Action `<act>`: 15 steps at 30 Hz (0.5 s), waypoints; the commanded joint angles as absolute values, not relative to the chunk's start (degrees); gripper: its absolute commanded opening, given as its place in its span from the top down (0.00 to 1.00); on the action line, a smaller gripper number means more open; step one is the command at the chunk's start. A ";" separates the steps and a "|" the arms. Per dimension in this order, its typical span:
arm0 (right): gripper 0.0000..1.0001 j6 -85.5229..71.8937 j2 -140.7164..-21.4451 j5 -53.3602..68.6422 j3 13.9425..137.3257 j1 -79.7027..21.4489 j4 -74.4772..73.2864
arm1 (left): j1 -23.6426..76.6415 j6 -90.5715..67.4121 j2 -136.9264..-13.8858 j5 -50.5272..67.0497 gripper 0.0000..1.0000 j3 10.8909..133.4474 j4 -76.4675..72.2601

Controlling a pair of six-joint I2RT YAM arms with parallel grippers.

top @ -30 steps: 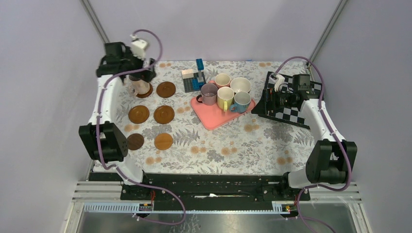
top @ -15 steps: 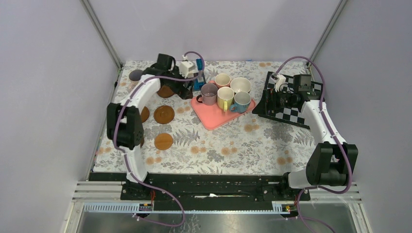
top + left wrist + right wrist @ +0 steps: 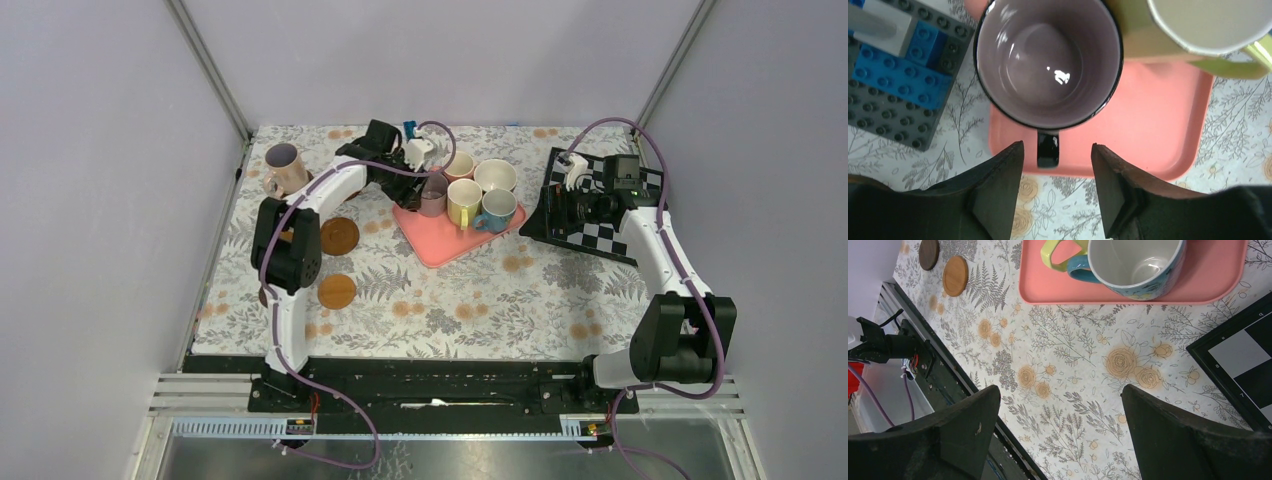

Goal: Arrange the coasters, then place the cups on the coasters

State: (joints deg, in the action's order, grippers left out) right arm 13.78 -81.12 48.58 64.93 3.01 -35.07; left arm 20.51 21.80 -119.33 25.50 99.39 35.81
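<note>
**Top view:** the left gripper [image 3: 413, 188] hangs over the mauve mug [image 3: 435, 198] on the pink tray [image 3: 445, 245].
**Left wrist:** parted jaws straddle its handle [image 3: 1048, 150], untouched; centre them before closing.
**Right wrist:** the right gripper [image 3: 1060, 390] gapes, empty.

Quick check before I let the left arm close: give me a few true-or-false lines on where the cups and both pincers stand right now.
1. The pale pink cup stands off the tray, at the far left of the table. True.
2. The left pincer has lifted the mauve cup off the tray. False: the cup sits on the tray, and its handle lies between the open jaws, untouched.
3. The right pincer holds the light blue cup. False: it is open and empty, over the table and apart from that cup.
4. The yellow cup is on the tray. True.
</note>
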 commanded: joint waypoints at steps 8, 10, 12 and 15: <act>0.02 15.11 -78.89 48.16 65.04 3.16 -33.75 | 23.21 21.70 -123.76 21.91 0.54 104.98 33.14; 0.02 15.12 -78.97 48.17 65.05 3.16 -33.77 | 23.58 21.66 -124.18 21.19 0.55 105.22 33.13; 0.02 15.12 -79.01 48.18 65.00 3.16 -33.90 | 23.76 21.18 -124.90 19.95 0.57 105.52 32.62; 0.02 15.25 -78.99 47.95 65.04 3.16 -33.77 | 23.82 19.97 -125.71 17.59 0.63 105.64 31.03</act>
State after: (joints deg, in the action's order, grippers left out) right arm 14.00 -80.71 48.51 64.93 3.01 -34.81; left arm 23.20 21.19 -124.92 21.02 102.76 34.87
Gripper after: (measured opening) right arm 0.985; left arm 0.400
